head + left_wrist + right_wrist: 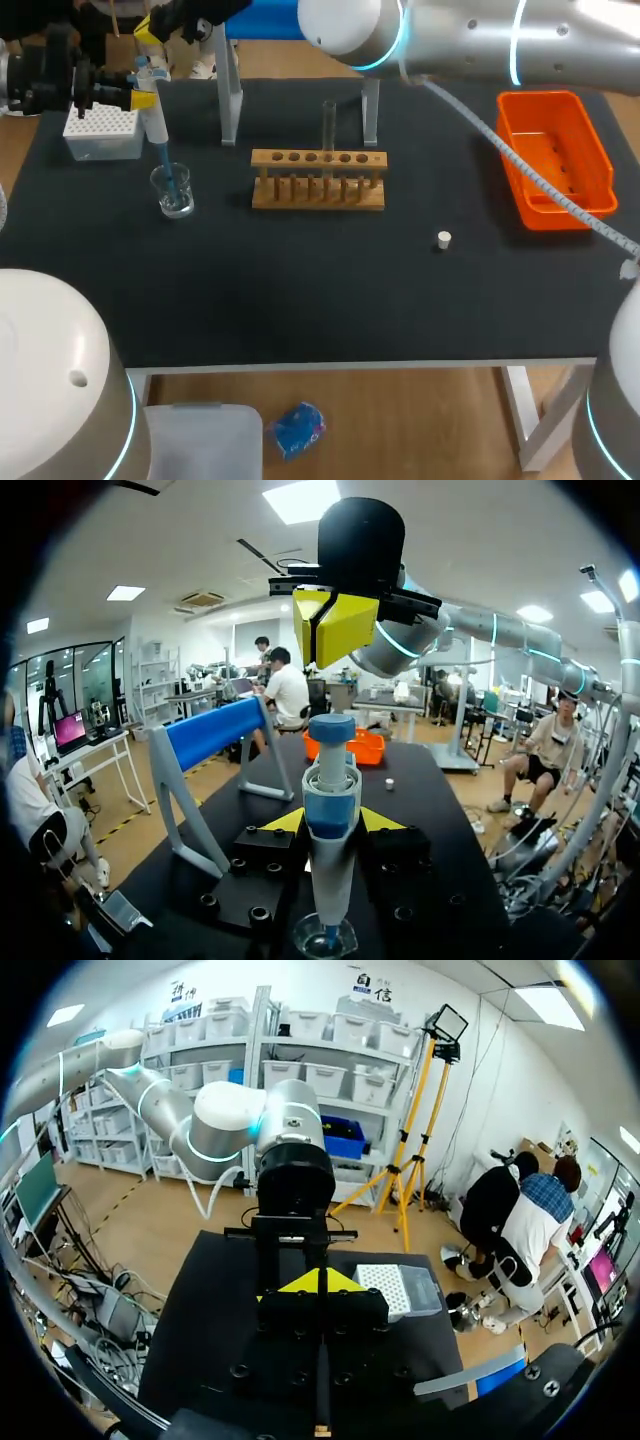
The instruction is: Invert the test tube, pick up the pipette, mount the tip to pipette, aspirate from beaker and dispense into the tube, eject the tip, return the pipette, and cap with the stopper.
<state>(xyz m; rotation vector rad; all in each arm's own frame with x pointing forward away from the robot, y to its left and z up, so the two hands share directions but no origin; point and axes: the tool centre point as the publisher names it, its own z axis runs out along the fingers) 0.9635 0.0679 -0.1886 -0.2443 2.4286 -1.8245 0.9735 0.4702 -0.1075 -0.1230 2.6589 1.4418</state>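
The step in hand looks like aspirating. The left gripper (330, 822) is clamping the pipette (155, 122) between its yellow tips, one on each side of the body. It is holding the pipette over the glass beaker (173, 192) near the table's left end.

The pipette is standing close to upright, its long axis running vertically with a slight lean. Its plunger button (331, 728) is pointing up and its blue tip (167, 170) is pointing down into the beaker. The tip's end is seemingly dipping below the liquid, though the glass makes that hard to confirm.

The right gripper (335, 628), its arm reaching across from the right, is hanging directly above the button. Its fingers are pressed together, gripping nothing, and a gap is showing between them and the button.

To do this well, the right gripper should be coming straight down along the pipette's axis, so the push is not levering the pipette sideways in the left grip. The release should be slow, with the tip submerged throughout, so that no air is being drawn in. The left arm should be holding motionless meanwhile.

The test tube (328, 125) is standing upright in the wooden rack (318, 192), mouth up, well apart from the beaker and ready for the dispense.
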